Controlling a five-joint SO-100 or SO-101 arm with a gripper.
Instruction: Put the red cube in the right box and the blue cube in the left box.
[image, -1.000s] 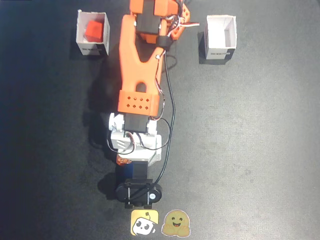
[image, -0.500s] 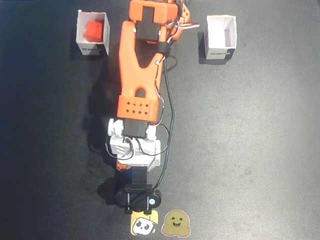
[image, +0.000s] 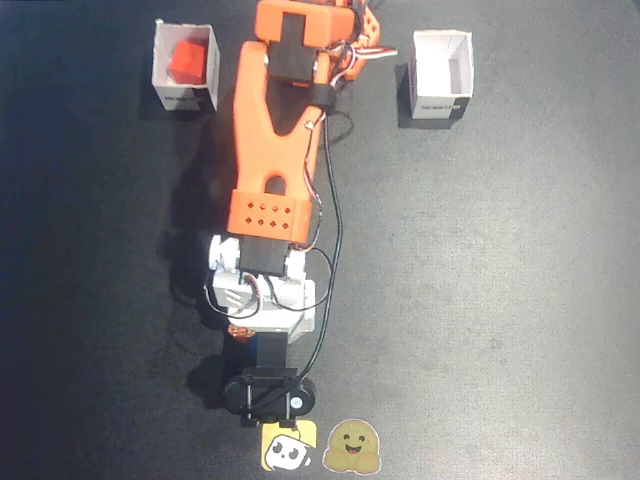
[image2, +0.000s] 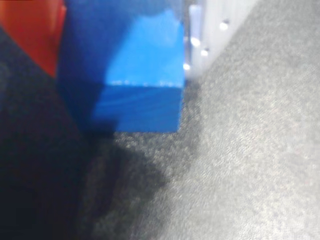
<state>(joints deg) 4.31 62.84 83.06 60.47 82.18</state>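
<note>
In the wrist view the blue cube (image2: 140, 75) fills the upper left, held between an orange finger (image2: 35, 30) and a pale finger (image2: 215, 25). My gripper (image2: 125, 30) is shut on it just above the grey mat, where the cube's shadow falls. In the fixed view the red cube (image: 189, 62) lies inside the right box (image: 183, 98), the white box at that view's upper left. The left box (image: 440, 105) stands at the upper right with nothing showing inside. The orange arm (image: 275, 130) reaches up between the boxes and hides most of the gripper and the blue cube lower down.
The arm's white wrist (image: 262, 295) and black clamp (image: 270, 392) sit low in the middle of the dark mat in the fixed view. A black cable (image: 335, 230) runs along the arm. Two stickers (image: 320, 446) lie at the bottom edge.
The arm's long orange link and its gripper have swung a little to the left in the fixed view. Both boxes and the red cube have stayed put.
</note>
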